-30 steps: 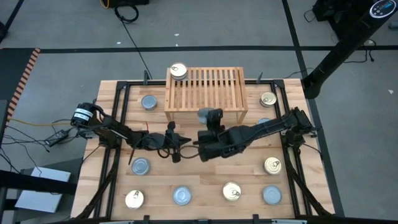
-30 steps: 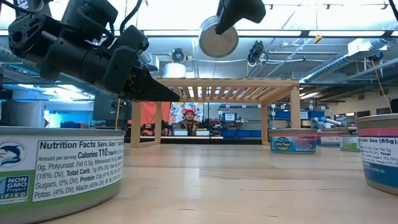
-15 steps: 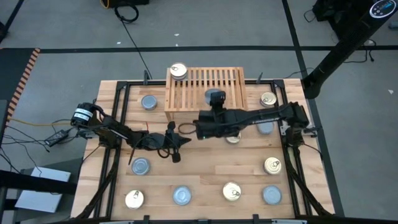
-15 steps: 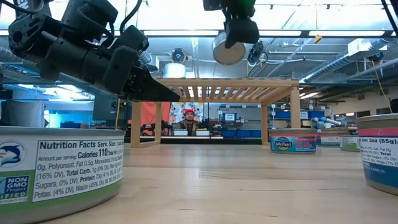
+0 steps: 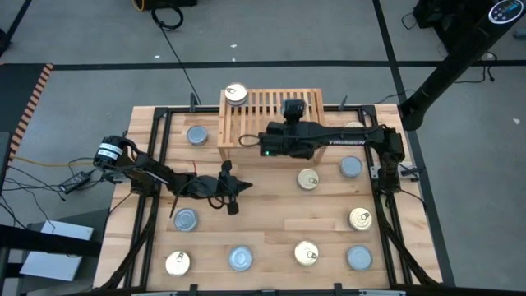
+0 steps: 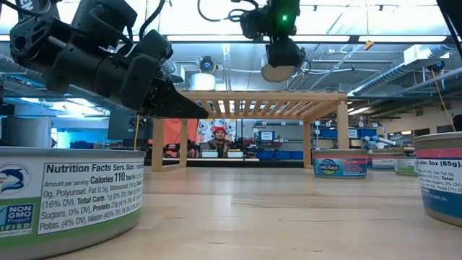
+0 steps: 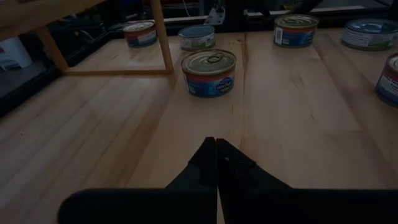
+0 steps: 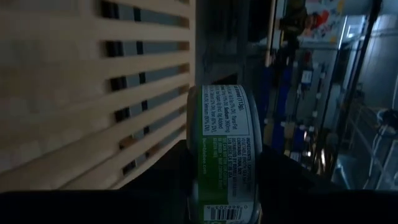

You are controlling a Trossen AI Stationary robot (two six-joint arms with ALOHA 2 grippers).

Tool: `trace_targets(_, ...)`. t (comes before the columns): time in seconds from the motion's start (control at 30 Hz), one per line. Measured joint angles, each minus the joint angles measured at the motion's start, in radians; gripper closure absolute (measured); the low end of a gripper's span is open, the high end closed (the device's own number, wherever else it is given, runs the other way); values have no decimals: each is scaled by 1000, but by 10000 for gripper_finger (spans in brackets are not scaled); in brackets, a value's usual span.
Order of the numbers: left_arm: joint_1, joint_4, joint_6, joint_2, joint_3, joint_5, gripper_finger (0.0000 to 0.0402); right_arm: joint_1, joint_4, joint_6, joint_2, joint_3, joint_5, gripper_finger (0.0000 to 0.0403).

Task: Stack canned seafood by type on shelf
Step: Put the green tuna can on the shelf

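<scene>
One tin (image 8: 227, 155) is clamped in the right claw (image 5: 293, 108), held roughly level above the slatted top of the shelf (image 5: 255, 123), toward the shelf's far right corner. Label faces the wrist camera, so the flat faces point up and down; my read is it only has to be lowered to sit on the slats. Low view shows the same tin (image 6: 278, 70) hanging clear above the shelf top, not touching.

Gold-top tin (image 5: 236, 94) already sits on the shelf's far left corner. Keeping the carried one at the other end looks like starting a separate pile for the second type, though I can't see its lid colour.

Rest of the tins are spread on the bench (image 5: 263, 222): another gold-top (image 5: 308, 179) just in front of the shelf, silver-top (image 5: 351, 167) beside it, more along the near edge and both side edges.

Left claw (image 5: 233, 187) is pinched together, empty, parked low over the bench left of centre, clear of the right arm's path.
</scene>
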Motion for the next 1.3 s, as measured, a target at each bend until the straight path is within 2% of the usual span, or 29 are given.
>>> trace_targets(0.4, 0, -9, 4, 0, 0, 0, 401, -148, 6, -28, 0, -1, -48, 251)
trace_targets(0.6, 0, -9, 5, 0, 0, 0, 401, -209, 32, -54, 0, -1, -110, 251)
trace_targets(1.0, 0, -9, 24, 0, 0, 0, 401, -275, 78, -109, 0, -5, -182, 251)
trace_targets(1.17, 0, -9, 24, 0, 0, 0, 401, -300, 93, -119, 0, -40, -210, 251)
trace_targets(1.3, 0, -8, 23, 0, 0, 0, 401, -313, 112, -131, 0, -90, -193, 251)
